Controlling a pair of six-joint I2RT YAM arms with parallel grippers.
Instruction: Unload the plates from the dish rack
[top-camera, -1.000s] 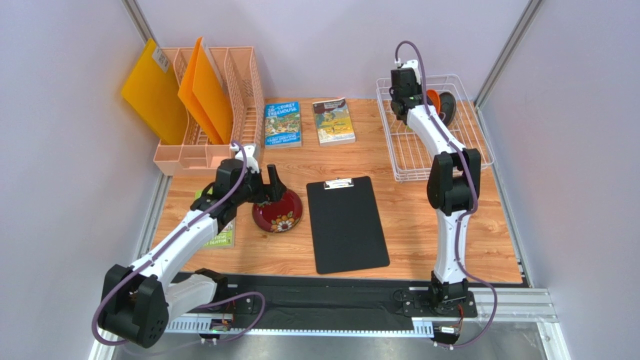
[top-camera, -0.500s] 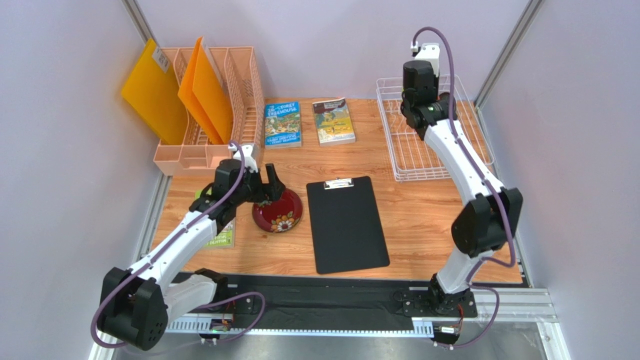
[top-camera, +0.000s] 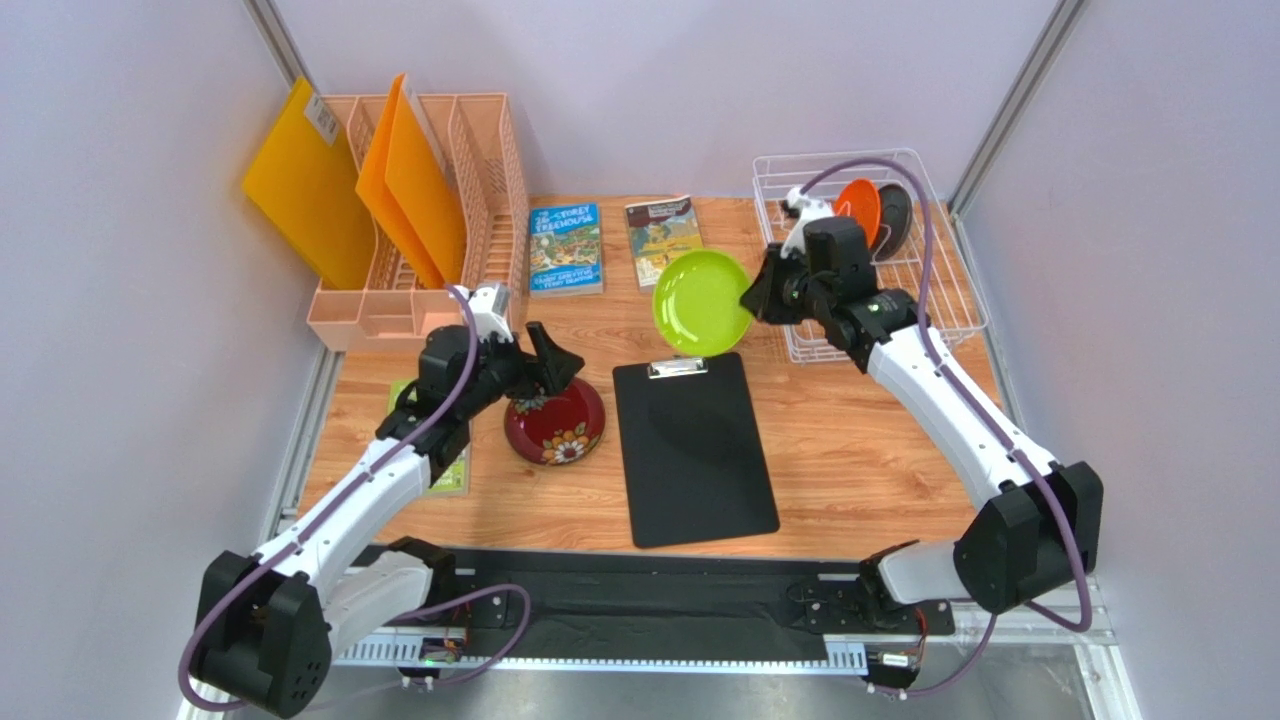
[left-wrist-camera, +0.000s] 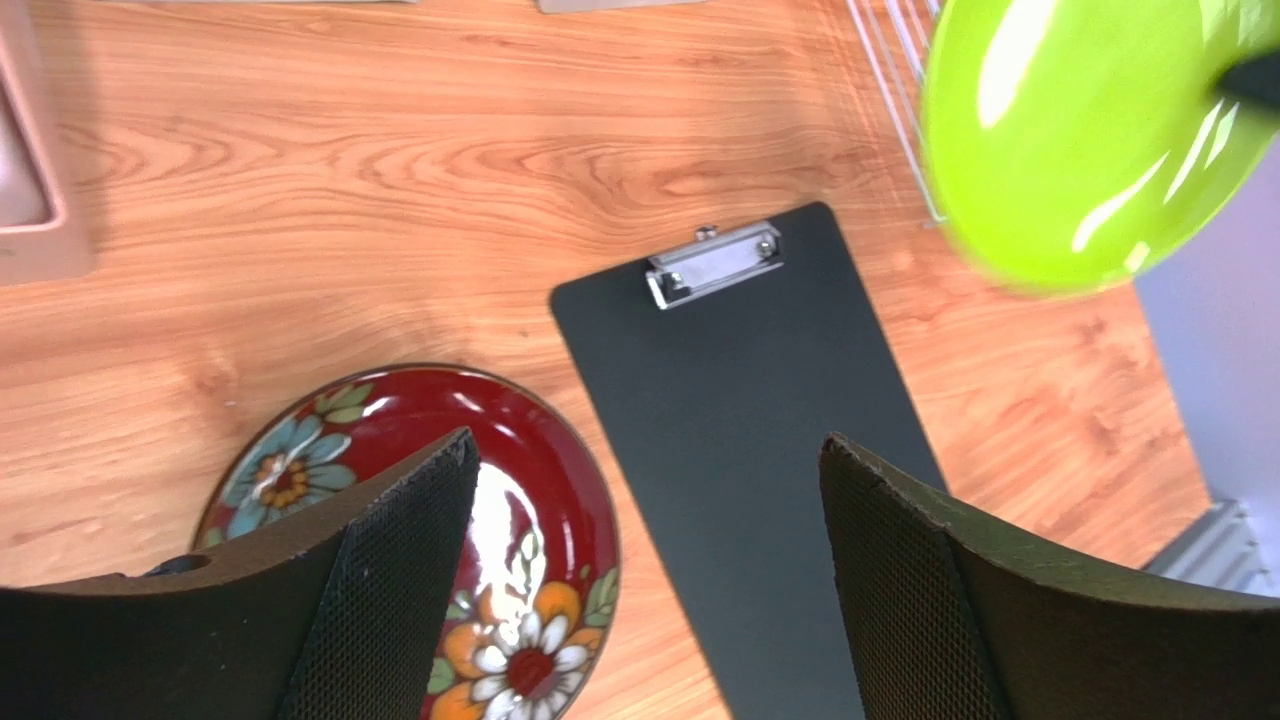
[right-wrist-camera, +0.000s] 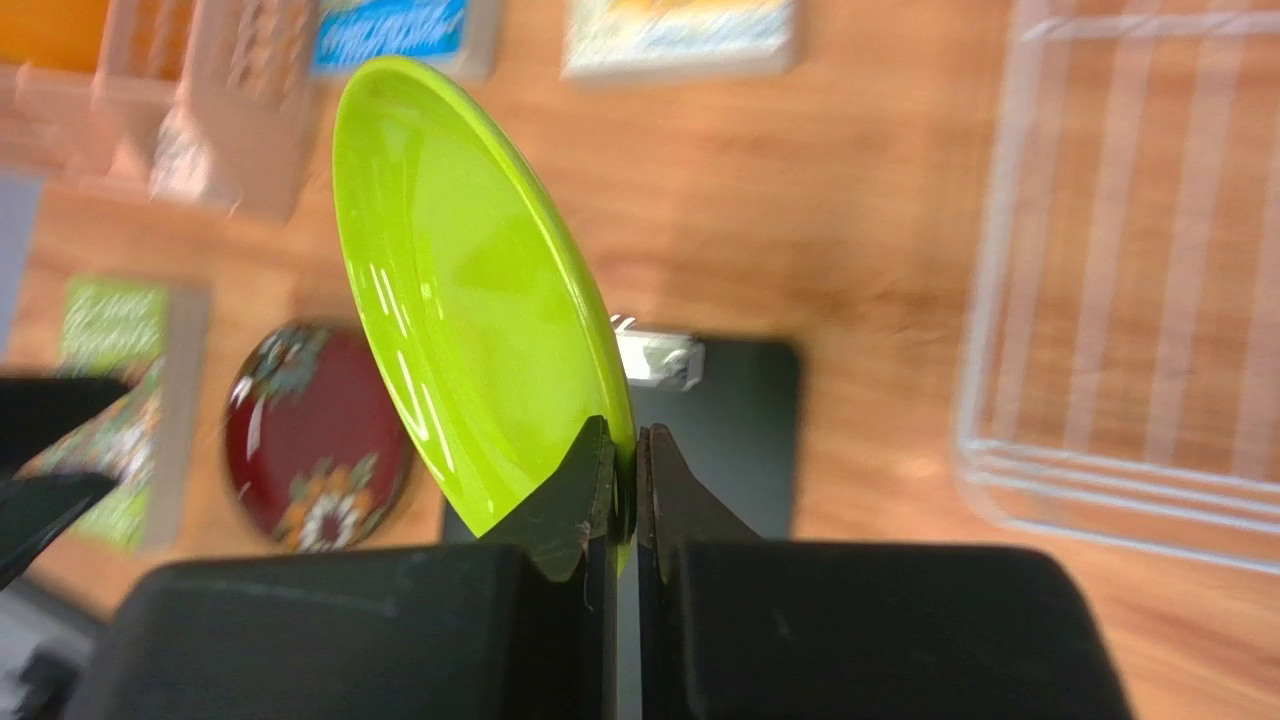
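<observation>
My right gripper (top-camera: 762, 285) is shut on the rim of the lime green plate (top-camera: 702, 302), holding it tilted, face up, in the air above the table, left of the white wire dish rack (top-camera: 939, 300); the plate also shows in the right wrist view (right-wrist-camera: 466, 285). The orange plate (top-camera: 858, 203) and the dark teal-grey plate (top-camera: 893, 213) stand upright in the rack's far end. The dark red flowered plate (top-camera: 556, 425) lies flat on the table. My left gripper (top-camera: 544, 357) is open and empty just above it; in the left wrist view its fingers (left-wrist-camera: 391, 585) straddle that plate's right rim (left-wrist-camera: 519, 495).
A black clipboard (top-camera: 693, 447) lies at the table's middle, below the held plate. Two books (top-camera: 565, 246) lie at the back. A peach file organiser (top-camera: 428, 210) with orange folders stands at the back left. A green book (top-camera: 443, 465) lies under my left arm.
My right arm has lifted the lime green plate out of the rack and carried it left over the table. My left gripper has risen slightly above the red plate.
</observation>
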